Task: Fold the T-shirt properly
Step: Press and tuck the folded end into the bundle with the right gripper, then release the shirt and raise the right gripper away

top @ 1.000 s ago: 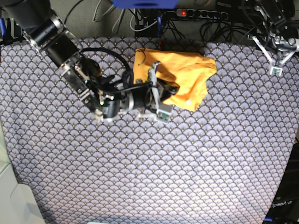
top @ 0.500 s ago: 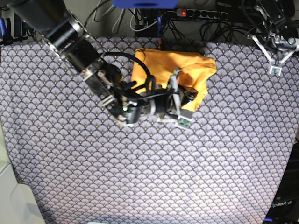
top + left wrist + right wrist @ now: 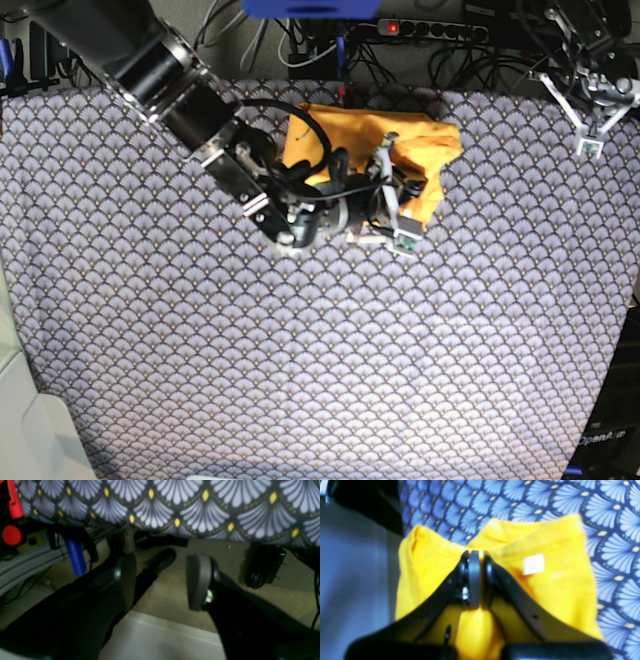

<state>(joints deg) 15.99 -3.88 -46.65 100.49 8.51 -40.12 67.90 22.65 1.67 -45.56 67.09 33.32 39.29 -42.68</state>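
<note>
Right gripper (image 3: 474,580) is shut and empty above the plain yellow-orange cloth T-shirt (image 3: 400,150). Left gripper (image 3: 161,580) is idling part open, empty. Thin pinch risks slipping, bunching the fold.

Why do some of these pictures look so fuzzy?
Right wrist view: the T-shirt sits too close, so cloth and shut jaws blur, and colours look oversaturated. Left wrist view: dim and soft, sharpest on the patterned tablecloth. Base view: evenly lit and sharpest.
</note>
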